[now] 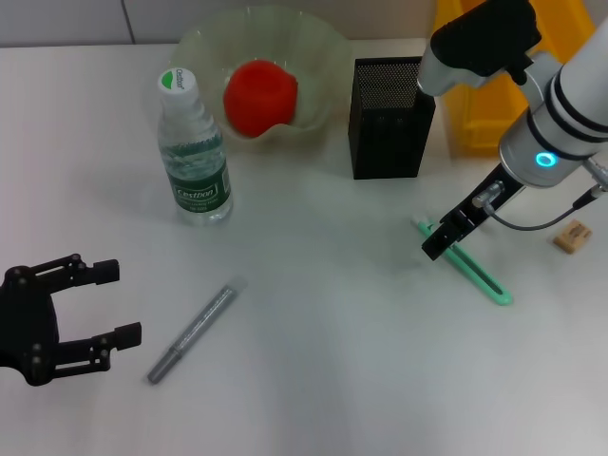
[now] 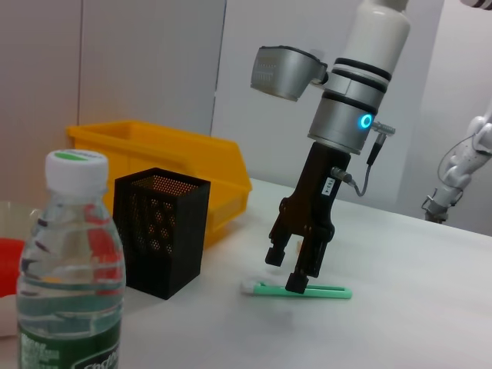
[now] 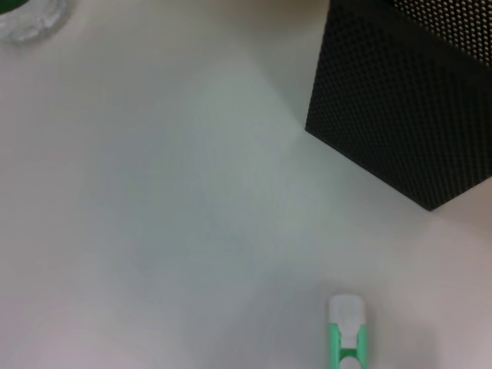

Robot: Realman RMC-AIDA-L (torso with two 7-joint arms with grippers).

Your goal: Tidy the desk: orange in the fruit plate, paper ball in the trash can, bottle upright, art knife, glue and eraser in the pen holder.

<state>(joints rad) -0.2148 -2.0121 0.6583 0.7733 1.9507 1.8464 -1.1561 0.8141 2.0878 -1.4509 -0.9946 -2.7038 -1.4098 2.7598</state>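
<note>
With the pen holder (image 1: 390, 119) as landmark, the orange (image 1: 259, 98) sits in the fruit plate (image 1: 318, 57) to its left, the bottle (image 1: 193, 152) stands upright farther left, and the right hand (image 1: 446, 234) hangs over the green art knife (image 1: 475, 269) below-right of it.

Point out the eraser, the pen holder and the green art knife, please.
eraser (image 1: 572, 237): head view, its top face.
pen holder (image 1: 388, 144): head view, its front mesh wall.
art knife (image 1: 483, 275): head view, its green handle, past the right gripper.
</note>
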